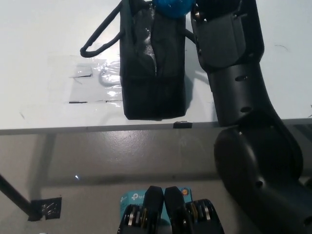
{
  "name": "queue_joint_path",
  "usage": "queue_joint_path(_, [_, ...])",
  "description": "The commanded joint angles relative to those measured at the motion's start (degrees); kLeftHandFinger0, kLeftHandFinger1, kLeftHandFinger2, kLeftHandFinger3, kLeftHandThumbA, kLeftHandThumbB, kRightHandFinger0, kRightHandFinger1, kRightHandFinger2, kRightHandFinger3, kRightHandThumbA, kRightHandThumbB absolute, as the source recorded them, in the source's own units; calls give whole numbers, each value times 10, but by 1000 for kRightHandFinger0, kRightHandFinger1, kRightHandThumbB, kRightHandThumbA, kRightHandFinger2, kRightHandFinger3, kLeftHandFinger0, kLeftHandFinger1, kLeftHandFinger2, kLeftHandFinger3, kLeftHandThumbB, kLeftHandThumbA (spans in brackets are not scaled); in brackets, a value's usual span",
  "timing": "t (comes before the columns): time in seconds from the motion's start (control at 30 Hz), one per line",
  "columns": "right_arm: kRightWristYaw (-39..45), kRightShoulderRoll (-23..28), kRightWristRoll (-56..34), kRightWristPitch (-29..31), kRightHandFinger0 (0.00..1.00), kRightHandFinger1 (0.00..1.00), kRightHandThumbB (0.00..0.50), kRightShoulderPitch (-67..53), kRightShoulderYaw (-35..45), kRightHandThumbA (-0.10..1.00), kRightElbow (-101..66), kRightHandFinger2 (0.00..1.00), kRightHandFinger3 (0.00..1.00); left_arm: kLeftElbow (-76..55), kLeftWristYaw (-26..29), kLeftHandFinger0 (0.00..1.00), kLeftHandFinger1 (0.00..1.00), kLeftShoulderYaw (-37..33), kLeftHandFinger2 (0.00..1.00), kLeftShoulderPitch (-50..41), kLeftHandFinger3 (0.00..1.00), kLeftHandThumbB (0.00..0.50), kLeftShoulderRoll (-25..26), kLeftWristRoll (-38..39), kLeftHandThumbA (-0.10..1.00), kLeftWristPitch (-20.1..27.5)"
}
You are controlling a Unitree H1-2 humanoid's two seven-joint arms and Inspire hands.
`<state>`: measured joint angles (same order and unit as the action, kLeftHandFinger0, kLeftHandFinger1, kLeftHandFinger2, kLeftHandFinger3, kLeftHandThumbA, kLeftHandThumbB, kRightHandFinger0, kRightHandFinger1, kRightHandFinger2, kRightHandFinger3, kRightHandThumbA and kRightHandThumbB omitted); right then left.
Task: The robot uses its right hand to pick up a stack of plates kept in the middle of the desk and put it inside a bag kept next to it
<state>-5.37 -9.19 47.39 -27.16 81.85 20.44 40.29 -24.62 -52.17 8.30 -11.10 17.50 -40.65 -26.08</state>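
A black bag (153, 63) with two loop handles stands on the white desk (39, 44), its open top facing up. A blue stack of plates (170, 8) shows at the picture's top edge, just over the far part of the bag's opening. My black right arm rises from the bottom right, and my right hand (197, 10), mostly cut off by the top edge, is at the plates and holds them. The left hand is out of view.
Clear tape patches (92, 80) lie on the desk left of the bag. The desk's front edge (73, 129) runs across the middle, with grey floor below. A small black clip (181, 125) sits on the edge. A table leg foot (44, 207) stands at lower left.
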Motion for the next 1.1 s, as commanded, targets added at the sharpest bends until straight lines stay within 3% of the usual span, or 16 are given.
queue_joint_path(0.0, [-39,-13,59,2,0,0,16,62,42,-100,29,410,461,-5,10,850,843,-14,889,-5,939,0,10,-4,-100,-9])
queue_joint_path(0.03, [-40,-14,65,2,0,0,21,66,43,-100,37,393,370,-4,10,852,844,-13,890,-4,942,0,9,-5,-100,-9])
queue_joint_path(0.1, [-51,-21,72,2,0,1,62,77,57,-100,55,386,317,-5,7,854,848,-15,892,-4,947,0,9,-8,-100,-9])
queue_joint_path(0.2, [-62,-35,87,2,0,0,58,97,81,-100,82,357,258,-3,16,802,804,-17,862,-3,928,0,5,-2,-100,-9])
queue_joint_path(0.27, [-62,-38,111,2,0,9,66,108,99,-100,103,377,284,-5,15,804,808,-18,865,-4,922,0,2,-6,-100,-9])
queue_joint_path(0.3, [-60,-38,130,2,0,14,119,114,104,-100,118,390,370,-6,12,831,835,-17,878,-4,919,0,2,-9,-100,-9])
queue_joint_path(0.37, [-71,-39,157,2,0,8,151,125,125,-100,144,398,548,-6,7,852,854,-16,900,-3,923,0,-2,-15,-100,-9])
queue_joint_path(0.43, [-53,-38,191,2,0,24,151,136,138,-100,162,463,415,-8,5,867,867,-12,908,-5,937,0,-6,-19,-100,-9])
queue_joint_path(0.5, [-21,-39,213,2,0,50,159,134,137,-100,154,517,499,-8,15,851,851,-23,891,-8,916,0,2,-20,-100,-9])
queue_joint_path(0.6, [-6,-43,231,2,0,60,164,141,146,-100,149,519,405,-5,11,848,843,-25,880,-3,917,0,0,-32,-100,-9])
queue_joint_path(0.83, [-131,-56,163,2,0,160,148,185,233,-100,224,560,362,5,7,825,821,-29,849,12,885,0,-7,-34,-100,-9])
queue_joint_path(0.87, [-142,-64,158,2,0,92,103,170,242,-96,212,521,857,4,8,825,822,-30,848,12,881,0,-6,-32,-100,-9])
queue_joint_path(0.93, [-195,-71,147,2,0,1,142,164,291,-100,222,429,751,5,10,814,810,-35,835,11,868,0,-8,-28,-100,-9])
queue_joint_path(0.97, [-190,-76,148,2,0,0,125,154,295,-100,204,405,596,6,11,813,808,-39,833,11,867,0,-7,-28,-100,-9])
queue_joint_path(1.03, [-205,-100,111,2,0,3,133,123,318,-100,147,428,418,12,20,816,807,-46,831,11,862,0,-3,-21,-100,-9])
queue_joint_path(1.07, [-244,-107,71,2,0,46,140,126,345,-100,144,464,422,12,22,818,807,-47,831,11,860,0,-3,-20,-100,-9])
